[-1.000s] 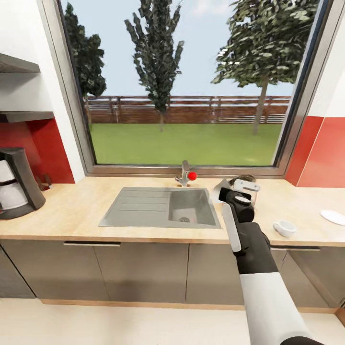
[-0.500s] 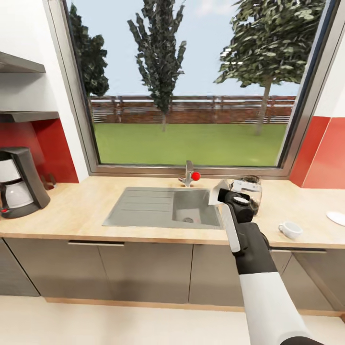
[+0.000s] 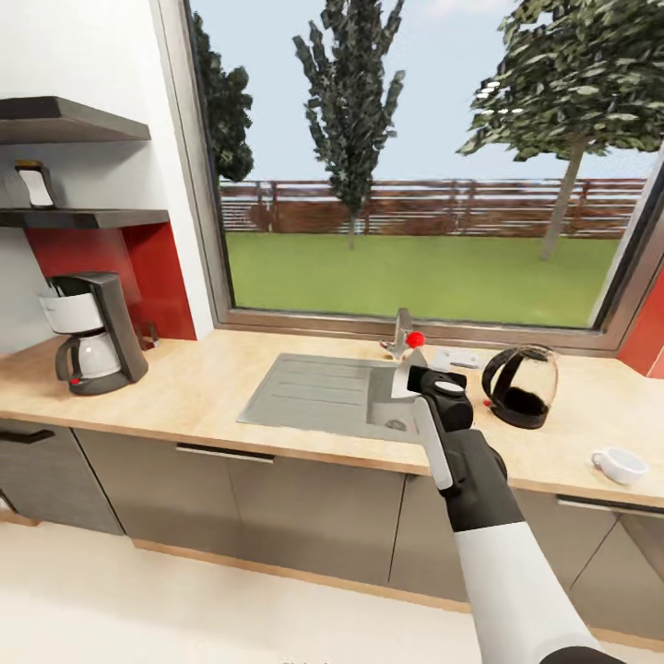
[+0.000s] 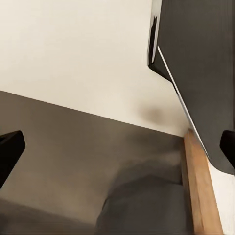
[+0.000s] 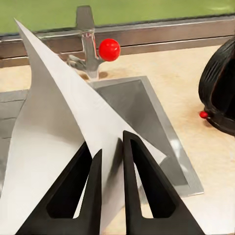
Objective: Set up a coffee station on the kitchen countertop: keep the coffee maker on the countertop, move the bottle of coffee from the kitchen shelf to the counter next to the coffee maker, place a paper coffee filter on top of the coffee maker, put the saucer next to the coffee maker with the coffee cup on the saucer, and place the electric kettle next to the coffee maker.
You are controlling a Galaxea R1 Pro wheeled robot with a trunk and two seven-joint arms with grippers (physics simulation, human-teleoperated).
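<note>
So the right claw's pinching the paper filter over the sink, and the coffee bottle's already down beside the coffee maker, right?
Not quite. The right claw does pinch the paper filter over the sink, but the head view shows the coffee bottle on the shelf above the coffee maker.

The left wrist view showed 2 black fingertips (image 4: 10,147) at opposite edges of the frame, set wide apart with nothing between them. Beyond them lay a pale cream floor (image 4: 78,49), a dark grey cabinet front (image 4: 73,161), a light wooden edge strip (image 4: 198,191) and a dark glossy panel (image 4: 200,68).
</note>
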